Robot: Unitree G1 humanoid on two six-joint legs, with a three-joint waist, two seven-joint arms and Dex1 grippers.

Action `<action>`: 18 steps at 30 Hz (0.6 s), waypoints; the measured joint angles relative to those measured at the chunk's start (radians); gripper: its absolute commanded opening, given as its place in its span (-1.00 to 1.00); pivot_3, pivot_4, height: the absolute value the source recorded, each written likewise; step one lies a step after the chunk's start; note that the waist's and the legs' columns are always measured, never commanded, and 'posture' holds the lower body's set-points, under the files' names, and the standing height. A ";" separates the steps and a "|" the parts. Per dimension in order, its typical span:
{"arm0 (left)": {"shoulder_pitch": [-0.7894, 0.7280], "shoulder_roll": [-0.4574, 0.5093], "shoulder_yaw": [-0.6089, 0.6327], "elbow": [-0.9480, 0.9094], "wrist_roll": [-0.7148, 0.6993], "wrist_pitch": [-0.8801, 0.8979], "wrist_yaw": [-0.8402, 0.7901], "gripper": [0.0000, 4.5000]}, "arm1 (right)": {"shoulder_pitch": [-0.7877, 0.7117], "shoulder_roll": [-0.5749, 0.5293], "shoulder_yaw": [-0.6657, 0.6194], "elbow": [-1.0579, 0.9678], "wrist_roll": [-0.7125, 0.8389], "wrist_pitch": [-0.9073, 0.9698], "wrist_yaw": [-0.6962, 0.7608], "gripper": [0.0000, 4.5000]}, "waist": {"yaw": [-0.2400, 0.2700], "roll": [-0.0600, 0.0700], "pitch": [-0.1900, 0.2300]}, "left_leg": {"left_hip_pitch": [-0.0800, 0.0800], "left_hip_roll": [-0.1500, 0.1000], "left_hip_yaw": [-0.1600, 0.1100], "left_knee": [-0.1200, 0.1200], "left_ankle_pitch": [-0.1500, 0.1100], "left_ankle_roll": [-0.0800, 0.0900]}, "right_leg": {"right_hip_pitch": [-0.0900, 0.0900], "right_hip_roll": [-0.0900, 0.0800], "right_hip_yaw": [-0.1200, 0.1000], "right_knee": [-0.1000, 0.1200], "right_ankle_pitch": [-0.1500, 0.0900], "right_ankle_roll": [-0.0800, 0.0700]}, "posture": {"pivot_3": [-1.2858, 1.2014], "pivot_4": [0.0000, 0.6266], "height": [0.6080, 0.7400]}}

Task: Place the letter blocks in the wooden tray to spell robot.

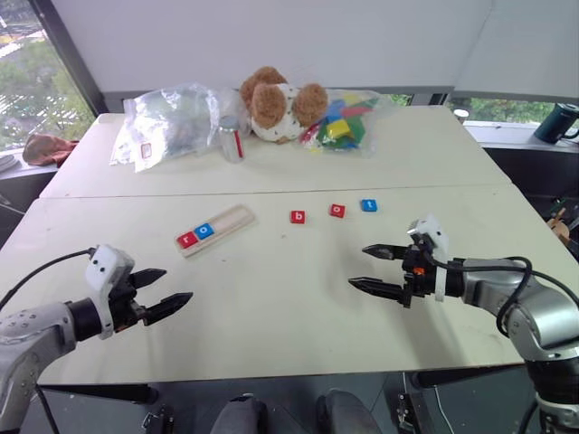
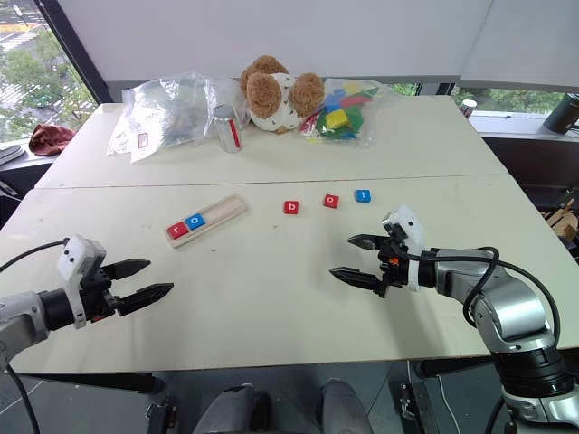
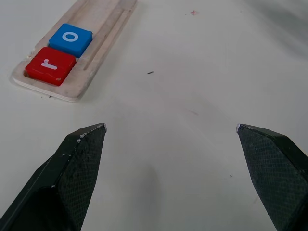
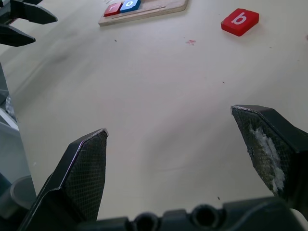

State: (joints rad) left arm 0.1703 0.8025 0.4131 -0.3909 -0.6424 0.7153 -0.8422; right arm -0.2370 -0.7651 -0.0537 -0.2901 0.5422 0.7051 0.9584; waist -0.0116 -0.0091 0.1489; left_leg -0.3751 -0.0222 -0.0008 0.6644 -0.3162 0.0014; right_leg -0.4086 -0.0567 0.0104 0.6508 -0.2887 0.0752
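The wooden tray (image 1: 215, 229) lies on the white table, left of centre, angled. In its near-left end sit a red "r" block (image 1: 187, 240) and a blue "o" block (image 1: 204, 231) side by side. To its right, loose on the table in a row, are a red "b" block (image 1: 298, 216), a red "o" block (image 1: 337, 210) and a blue "t" block (image 1: 368, 205). My left gripper (image 1: 170, 289) hovers open near the front left, short of the tray. Over on the right, my right gripper (image 1: 373, 268) stands open and empty, nearer than the loose blocks.
At the back of the table stand a teddy bear (image 1: 279, 103), a clear bag of multicoloured toy blocks (image 1: 344, 122), a crumpled clear plastic bag (image 1: 167, 122) and a small can (image 1: 232, 138). A dark mug (image 1: 561, 122) sits on the sill at far right.
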 measured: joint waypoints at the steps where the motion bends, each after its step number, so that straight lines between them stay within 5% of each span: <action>1: 0.001 0.000 0.000 0.000 0.001 0.000 0.001 0.99 | 0.000 0.000 0.000 0.000 0.000 -0.002 0.000 0.99 | 0.000 0.000 0.000 | 0.000 0.000 0.000 0.000 0.000 0.000 | 0.000 0.000 0.000 0.000 0.000 0.000 | 0.03 -0.52 1.00; 18: -0.003 -0.001 0.000 0.001 0.007 -0.007 0.032 0.99 | -0.026 0.000 0.035 0.046 -0.030 -0.037 0.010 0.99 | 0.000 0.000 0.000 | 0.000 0.000 0.000 0.000 0.000 0.000 | 0.000 0.000 0.000 0.000 0.000 0.000 | 0.03 -0.52 1.00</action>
State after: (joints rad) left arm 0.1672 0.8014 0.4134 -0.3902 -0.6352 0.7084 -0.8098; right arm -0.2625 -0.7653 -0.0190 -0.2441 0.5122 0.6683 0.9682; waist -0.0118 -0.0091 0.1489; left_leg -0.3751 -0.0222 -0.0008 0.6643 -0.3162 0.0014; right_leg -0.4086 -0.0567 0.0104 0.6505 -0.2887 0.0751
